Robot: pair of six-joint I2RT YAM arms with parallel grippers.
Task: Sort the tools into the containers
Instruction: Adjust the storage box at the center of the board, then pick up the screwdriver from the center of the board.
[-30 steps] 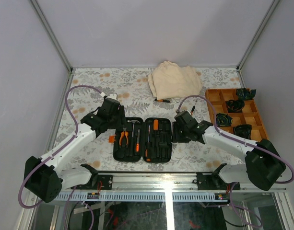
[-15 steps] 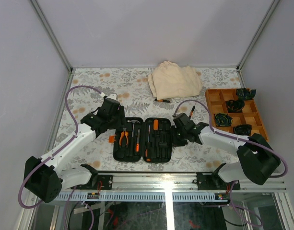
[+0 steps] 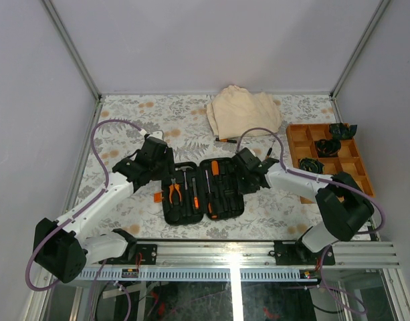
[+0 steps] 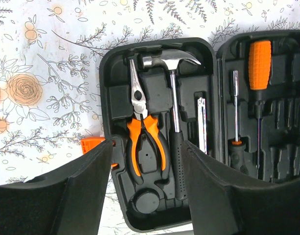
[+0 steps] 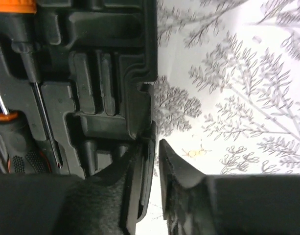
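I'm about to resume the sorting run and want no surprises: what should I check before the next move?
1. Black hard-plastic tool case lies open on the floral-patterned table: ok.
2. Left tool is open and holds nothing: ok.
3. Right tool straddles the case's right rim, but is the grip firm: cannot tell.
4. Orange-handled pliers and steel-headed hammer are seated in their slots: ok.
5. Everything sorted: not ok. A small orange-and-black screwdriver lies on the table near the beige folded cloth.
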